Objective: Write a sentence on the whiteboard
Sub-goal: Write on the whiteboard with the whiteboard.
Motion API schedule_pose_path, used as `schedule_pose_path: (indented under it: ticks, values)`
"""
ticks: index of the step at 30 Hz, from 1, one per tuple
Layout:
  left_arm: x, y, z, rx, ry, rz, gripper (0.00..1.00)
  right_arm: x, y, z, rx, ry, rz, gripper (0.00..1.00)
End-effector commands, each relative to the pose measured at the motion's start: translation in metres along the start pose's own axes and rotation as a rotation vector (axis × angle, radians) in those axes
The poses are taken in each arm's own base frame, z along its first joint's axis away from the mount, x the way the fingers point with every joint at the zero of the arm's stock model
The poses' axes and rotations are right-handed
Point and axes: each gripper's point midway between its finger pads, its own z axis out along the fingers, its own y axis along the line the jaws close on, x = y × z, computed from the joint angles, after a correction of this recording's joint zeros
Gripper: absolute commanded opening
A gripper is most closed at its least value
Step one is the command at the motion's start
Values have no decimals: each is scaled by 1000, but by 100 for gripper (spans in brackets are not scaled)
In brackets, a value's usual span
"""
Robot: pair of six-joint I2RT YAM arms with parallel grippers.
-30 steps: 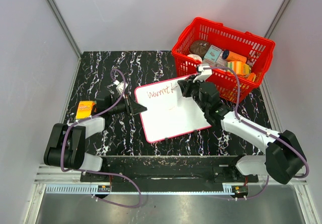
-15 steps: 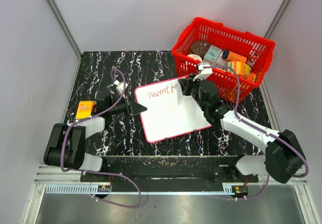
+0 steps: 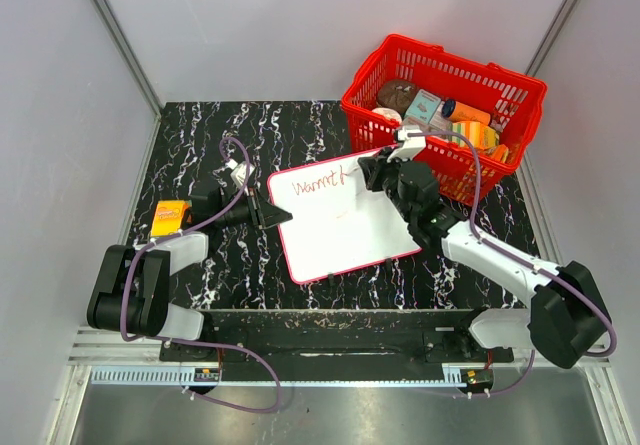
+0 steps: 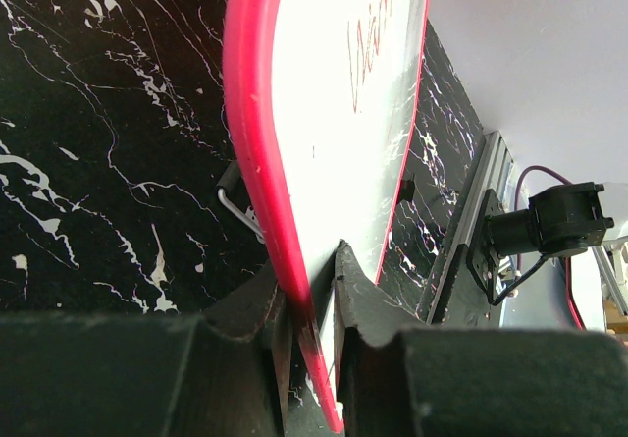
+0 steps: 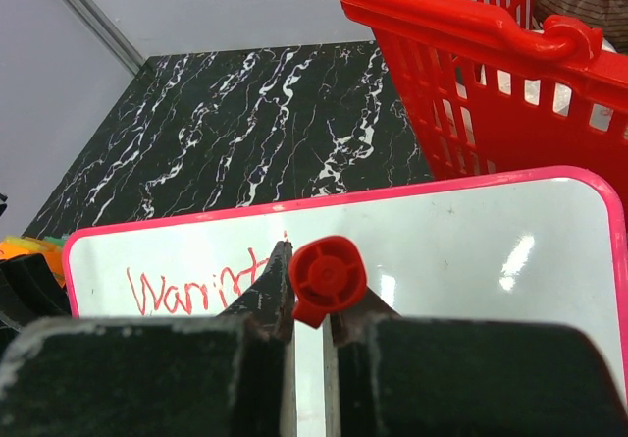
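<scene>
The whiteboard (image 3: 340,235) lies tilted on the black marble table, white with a thin red frame. My left gripper (image 3: 275,213) is shut on its left edge; in the left wrist view the red frame (image 4: 257,162) runs between the fingers (image 4: 312,300). Red handwriting, the start of the sentence (image 3: 318,182), reads roughly "Warmt" along the top line (image 5: 191,290). My right gripper (image 3: 365,173) hovers over the board's top right part, shut on a marker whose red end (image 5: 327,278) sticks up between the jaws (image 5: 319,298). The marker's tip is hidden.
A red basket (image 3: 520,90) holding several groceries stands right behind the board's far right corner, close to the right arm. A small orange object (image 3: 170,215) lies at the table's left edge beside the left arm. Grey walls enclose the table.
My right gripper has shifted slightly to the right along the top line, and a new red stroke follows the written letters. The left gripper and the board have stayed put.
</scene>
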Motion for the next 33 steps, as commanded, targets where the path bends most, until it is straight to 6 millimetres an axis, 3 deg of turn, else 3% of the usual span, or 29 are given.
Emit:
schedule_pose_path:
  ticks: [1, 15, 21, 23, 28, 33]
  values:
    - [-6, 24, 5, -109, -29, 175, 0, -5, -11, -6, 38, -16, -16, 0]
    - [-7, 24, 5, -110, -30, 176, 0, 11, -14, -15, 26, 22, -1, 0]
    - [-7, 24, 5, -110, -29, 177, 0, -3, -9, -21, 7, -12, 15, 0]
    - [-7, 24, 5, -110, -29, 177, 0, -18, -2, -27, -24, -60, 35, 0]
    - [-6, 24, 5, -110, -29, 177, 0, -36, 4, -43, -62, -118, 68, 0]
    - [-6, 23, 4, -111, -31, 181, 0, -41, 1, -53, -57, -131, 70, 0]
